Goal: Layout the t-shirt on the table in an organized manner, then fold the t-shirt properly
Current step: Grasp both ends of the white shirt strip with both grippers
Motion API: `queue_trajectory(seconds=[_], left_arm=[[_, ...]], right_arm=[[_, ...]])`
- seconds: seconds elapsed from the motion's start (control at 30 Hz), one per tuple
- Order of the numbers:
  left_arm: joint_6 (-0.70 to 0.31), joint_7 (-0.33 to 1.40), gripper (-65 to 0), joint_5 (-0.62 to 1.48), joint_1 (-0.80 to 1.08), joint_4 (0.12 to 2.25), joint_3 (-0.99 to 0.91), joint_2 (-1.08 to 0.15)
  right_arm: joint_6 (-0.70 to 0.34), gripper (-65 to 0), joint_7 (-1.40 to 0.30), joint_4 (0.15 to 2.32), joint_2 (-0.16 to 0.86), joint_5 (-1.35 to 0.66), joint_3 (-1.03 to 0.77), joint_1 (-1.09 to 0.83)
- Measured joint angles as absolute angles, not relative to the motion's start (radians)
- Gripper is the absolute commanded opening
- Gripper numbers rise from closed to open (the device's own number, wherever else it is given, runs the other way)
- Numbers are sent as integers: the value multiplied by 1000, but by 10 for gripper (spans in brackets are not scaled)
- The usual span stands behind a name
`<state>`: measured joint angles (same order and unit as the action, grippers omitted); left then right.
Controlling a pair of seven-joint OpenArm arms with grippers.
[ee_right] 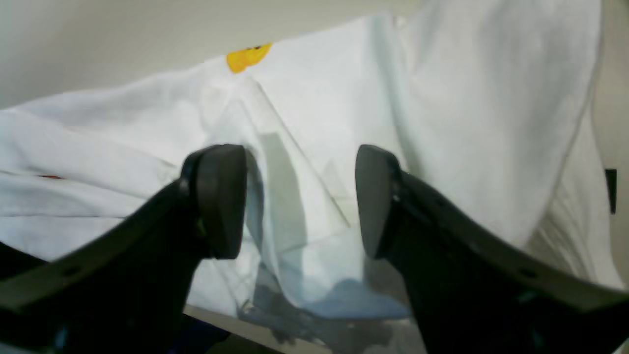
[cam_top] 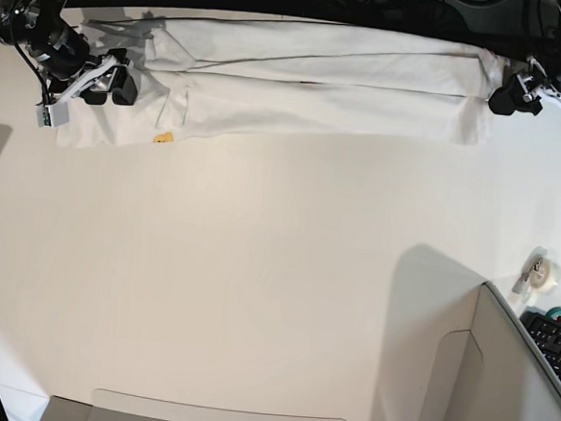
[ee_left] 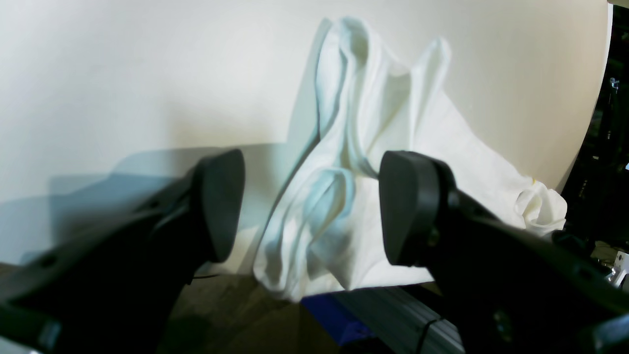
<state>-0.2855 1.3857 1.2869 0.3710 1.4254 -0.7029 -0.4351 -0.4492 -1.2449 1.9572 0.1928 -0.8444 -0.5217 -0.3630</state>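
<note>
Left gripper: jaws wide apart, nothing between them; seen from its wrist camera, the pads frame a bunched end of the shirt without touching it.
Right gripper: jaws apart, hanging over a fold of cloth; a ridge of fabric rises in the gap, but I cannot tell whether either pad touches it.
Grippers, count: two, one at each end of the shirt; in the base view the left gripper is at the right end and the right gripper at the left end.
Shirt: one, white, stretched into a long narrow band along the far edge of the table, folded lengthwise with creases running end to end.
Shirt, left-arm end: crumpled into upright folds, a corner hanging over the table edge.
Shirt, right-arm end: broad smooth folds, a small yellow-orange patch of print showing, a black tag at the far side.
Table: one, off-white, large; most of its surface is bare in front of the shirt.
Box: one, grey cardboard, open, at the near corner of the table; its inside is partly visible.
Tape roll: one, beside the box at the table's edge.
Keyboard: one, black, partly visible past the box.
</note>
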Motion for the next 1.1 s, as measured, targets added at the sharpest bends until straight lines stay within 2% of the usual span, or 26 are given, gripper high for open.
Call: queue_trajectory(seconds=[0.23,0.3,0.47,0.7,0.9,1.03,1.1], left_arm=[[-286,1384,-226,1287,371,1425,-716,-435],[-309,1380,-226,1287,368,1425,-731,-434],[-436,1388,-227,1291,368,1428,-724,-433],[-436,1379,-227,1292,381,1473,-614,-443],[-439,1282,-227,1306,388,1475,-481,-447],[-439,1277,-228,1320,390,1476,-459,-447],[-439,1278,-257,1320,390,1476,-459,-447]], right_arm=[[-449,-301,-1244,1957,193,-846,-523,-354],[-449,-301,-1245,1957,192,-848,-523,-355],[-449,-301,-1246,1958,156,-854,-530,-336],[-450,-301,-1245,1958,151,-849,-540,-309],[-450,-301,-1245,1958,149,-852,-540,-302],[-450,-301,-1245,1958,149,-852,-540,-300],[-450,-301,-1245,1958,149,-851,-540,-301]])
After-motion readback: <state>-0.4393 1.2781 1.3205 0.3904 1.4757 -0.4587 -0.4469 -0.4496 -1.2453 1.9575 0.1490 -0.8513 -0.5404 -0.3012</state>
